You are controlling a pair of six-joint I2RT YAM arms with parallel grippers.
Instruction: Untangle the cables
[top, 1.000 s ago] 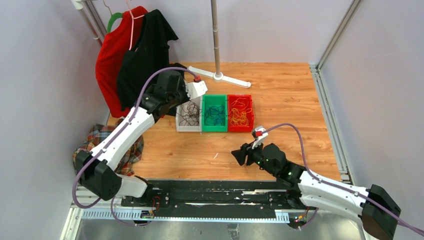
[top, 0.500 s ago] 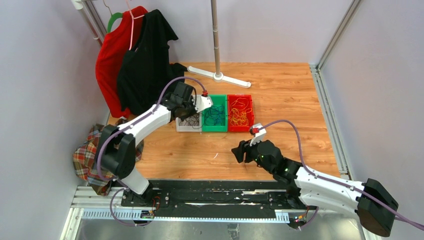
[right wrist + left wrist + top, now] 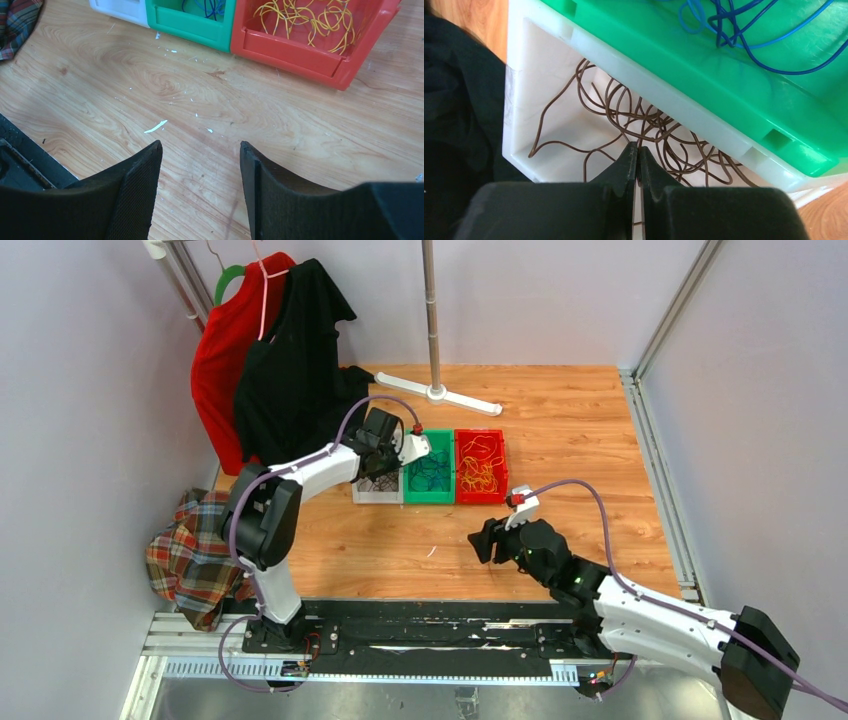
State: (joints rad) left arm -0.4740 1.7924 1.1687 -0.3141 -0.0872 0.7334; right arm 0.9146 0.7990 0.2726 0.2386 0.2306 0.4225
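Note:
Three bins stand side by side on the wooden table. The white bin (image 3: 376, 496) (image 3: 549, 60) holds dark brown cables (image 3: 649, 125). Blue cables (image 3: 432, 470) (image 3: 734, 20) lie in the green bin (image 3: 430, 497). Yellow-orange cables (image 3: 478, 472) (image 3: 305, 20) fill the red bin (image 3: 480, 497). My left gripper (image 3: 380, 472) (image 3: 637, 147) reaches down into the white bin, jaws pressed together, with a dark strand running into the seam at the tips. My right gripper (image 3: 481, 543) (image 3: 200, 145) hovers open over bare wood in front of the bins, with nothing in it.
A red shirt (image 3: 225, 350) and a black shirt (image 3: 290, 350) hang at the back left. The stand's white foot (image 3: 440, 393) lies behind the bins. A plaid cloth (image 3: 195, 550) is heaped at the left edge. A white scrap (image 3: 156, 126) lies on the wood.
My left arm swung down and to the right, bringing its shut gripper from above the white bin into it. The right gripper opened a little wider and barely shifted.

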